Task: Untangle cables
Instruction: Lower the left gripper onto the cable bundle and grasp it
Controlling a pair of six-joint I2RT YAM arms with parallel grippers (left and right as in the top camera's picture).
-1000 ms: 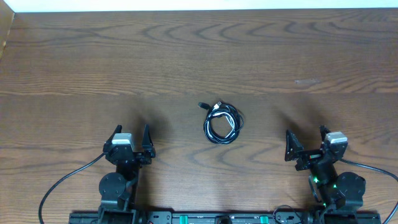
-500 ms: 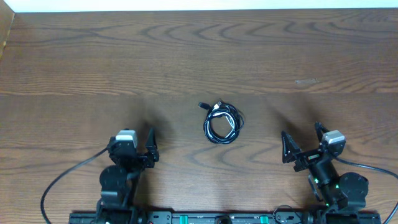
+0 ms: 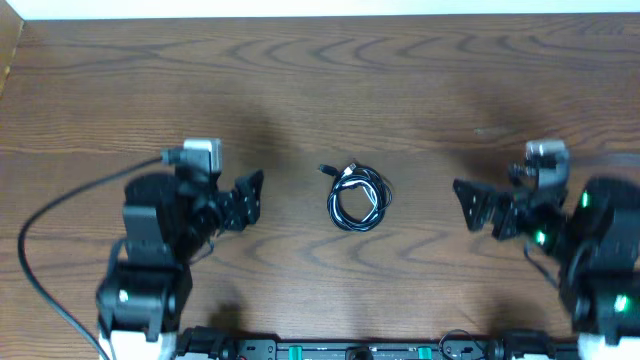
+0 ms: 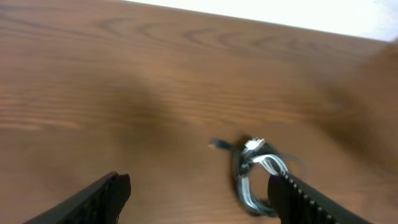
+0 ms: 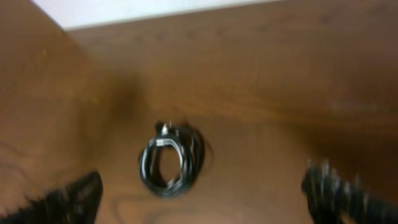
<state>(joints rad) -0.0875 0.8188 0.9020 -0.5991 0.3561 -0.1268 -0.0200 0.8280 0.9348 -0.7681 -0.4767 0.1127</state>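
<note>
Dark wood-grain table (image 3: 320,80), coiled cables (image 3: 357,197) — left claw (image 4: 199,183) and right claw (image 5: 202,180) agape.

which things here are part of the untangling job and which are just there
Part of the job:
- coiled cables, black with one white, mid-table
- left gripper, open, clear of the coil
- right gripper, open, clear of the coil

Just there:
- wooden table
- thick black lead running to the left arm
</note>
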